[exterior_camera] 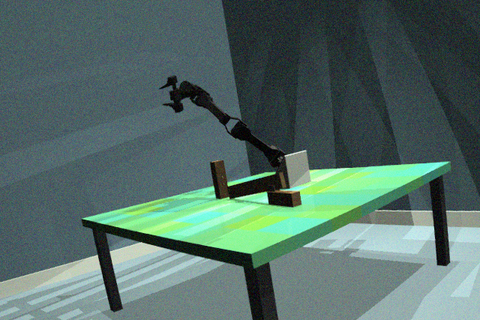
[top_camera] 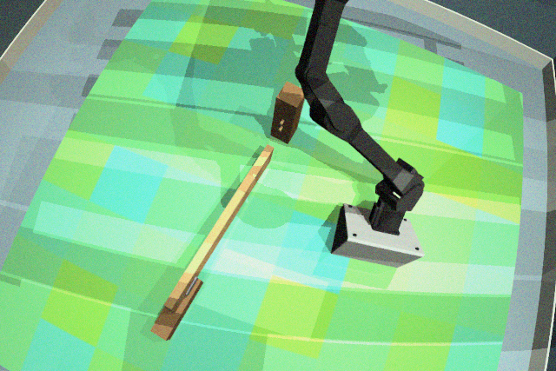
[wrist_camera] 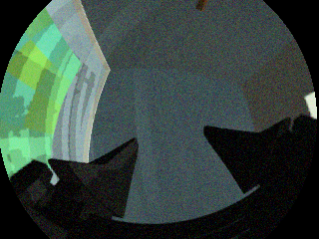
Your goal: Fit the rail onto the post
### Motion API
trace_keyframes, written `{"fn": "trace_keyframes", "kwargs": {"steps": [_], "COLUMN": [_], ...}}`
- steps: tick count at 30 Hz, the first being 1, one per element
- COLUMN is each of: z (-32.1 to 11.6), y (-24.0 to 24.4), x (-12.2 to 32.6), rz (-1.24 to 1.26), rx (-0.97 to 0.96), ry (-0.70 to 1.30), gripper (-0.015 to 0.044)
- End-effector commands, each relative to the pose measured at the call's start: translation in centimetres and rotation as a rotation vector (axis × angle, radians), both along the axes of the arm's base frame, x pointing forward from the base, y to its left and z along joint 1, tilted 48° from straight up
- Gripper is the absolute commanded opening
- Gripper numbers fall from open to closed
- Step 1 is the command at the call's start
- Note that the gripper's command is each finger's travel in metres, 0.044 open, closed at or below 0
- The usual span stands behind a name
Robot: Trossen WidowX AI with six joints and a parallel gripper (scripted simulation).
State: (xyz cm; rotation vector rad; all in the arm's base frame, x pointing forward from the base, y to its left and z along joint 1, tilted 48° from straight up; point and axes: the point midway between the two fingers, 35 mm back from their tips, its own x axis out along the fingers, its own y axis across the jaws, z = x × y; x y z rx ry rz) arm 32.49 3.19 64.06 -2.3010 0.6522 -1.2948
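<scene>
We see one gripper (exterior_camera: 161,96) (wrist_camera: 170,135), its two jaws apart, with open room between them. Below the jaws, one rail (top_camera: 227,216) (exterior_camera: 252,186) leans from one footboard block (top_camera: 162,331) (exterior_camera: 283,198) toward one two-pegged post (top_camera: 286,115) (exterior_camera: 219,179).

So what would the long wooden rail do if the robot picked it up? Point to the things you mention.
The rail (top_camera: 228,212) (exterior_camera: 252,186) looks straight and solid, so probably stiff, not floppy. It's long, so lifting one end might swing or twist it in the bracket (top_camera: 192,287).
</scene>
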Motion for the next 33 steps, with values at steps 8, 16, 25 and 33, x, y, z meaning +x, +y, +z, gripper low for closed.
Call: {"fn": "trace_keyframes", "kwargs": {"steps": [8, 16, 25, 33], "z": [3.4, 6.4, 6.3, 3.3], "y": [1.6, -0.4, -8.2, -17.3], "x": [-7.1, -18.3, -27.7, -30.6], "rz": [0.152, 0.351, 0.524, 0.61], "rx": [0.023, 0.119, 0.319, 0.558], "ry": [-0.207, -0.528, -0.847, -1.045], "gripper": [0.044, 0.044, 0.044, 0.044]}}
